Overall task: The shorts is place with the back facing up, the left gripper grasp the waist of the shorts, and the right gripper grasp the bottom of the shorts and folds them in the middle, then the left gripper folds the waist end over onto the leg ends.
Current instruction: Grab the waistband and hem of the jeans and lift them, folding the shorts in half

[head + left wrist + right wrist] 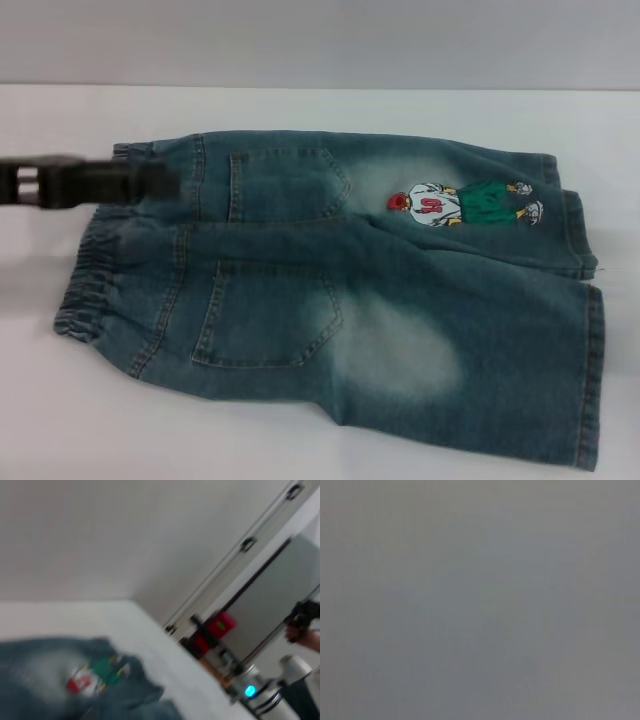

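White counter (300,440) carries the shorts (340,300) spread flat, back pockets up, elastic waist toward the robot's left and leg ends (585,330) toward its right, so each arm faces its own end. Left gripper (150,182) hovers over the far waist corner; whether its jaws are parted or clenched cannot be told. Right gripper is out of sight

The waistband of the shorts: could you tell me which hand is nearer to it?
Left. The left hand reaches in over the far end of the waistband of the shorts. The right hand appears in no view, so its distance cannot be judged.
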`<act>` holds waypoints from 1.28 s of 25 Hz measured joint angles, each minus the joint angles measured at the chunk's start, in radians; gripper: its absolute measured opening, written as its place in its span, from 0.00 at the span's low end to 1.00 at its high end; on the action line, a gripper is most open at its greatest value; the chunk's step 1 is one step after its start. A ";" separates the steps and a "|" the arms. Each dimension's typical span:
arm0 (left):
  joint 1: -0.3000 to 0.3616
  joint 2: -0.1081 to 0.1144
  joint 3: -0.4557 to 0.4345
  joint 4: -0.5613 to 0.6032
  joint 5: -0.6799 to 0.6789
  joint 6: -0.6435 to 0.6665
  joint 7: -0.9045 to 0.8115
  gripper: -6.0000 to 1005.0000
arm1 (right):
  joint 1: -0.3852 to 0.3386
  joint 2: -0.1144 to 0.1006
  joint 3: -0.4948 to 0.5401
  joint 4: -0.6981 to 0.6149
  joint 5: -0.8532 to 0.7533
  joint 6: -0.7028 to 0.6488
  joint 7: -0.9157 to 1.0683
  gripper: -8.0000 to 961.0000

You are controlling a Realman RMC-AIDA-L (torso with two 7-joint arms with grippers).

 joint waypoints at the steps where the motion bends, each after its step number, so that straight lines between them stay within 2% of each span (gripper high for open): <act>1: 0.008 0.002 -0.010 0.000 0.029 0.002 -0.005 0.77 | 0.001 0.000 0.000 -0.001 0.000 0.002 0.000 0.54; 12: 0.047 0.003 -0.059 -0.005 0.234 -0.011 -0.005 0.76 | 0.008 0.000 0.000 -0.012 0.000 0.025 0.000 0.54; 13: 0.048 -0.003 -0.077 -0.006 0.288 -0.027 -0.010 0.76 | 0.009 0.000 0.000 -0.012 0.000 0.026 0.000 0.54; 22: 0.043 -0.024 -0.141 -0.007 0.447 -0.102 -0.037 0.75 | 0.011 0.000 0.000 -0.012 0.000 0.038 0.000 0.54; 32: 0.055 -0.028 -0.141 -0.007 0.508 -0.195 -0.077 0.74 | 0.011 0.002 0.000 -0.008 0.000 0.047 0.000 0.54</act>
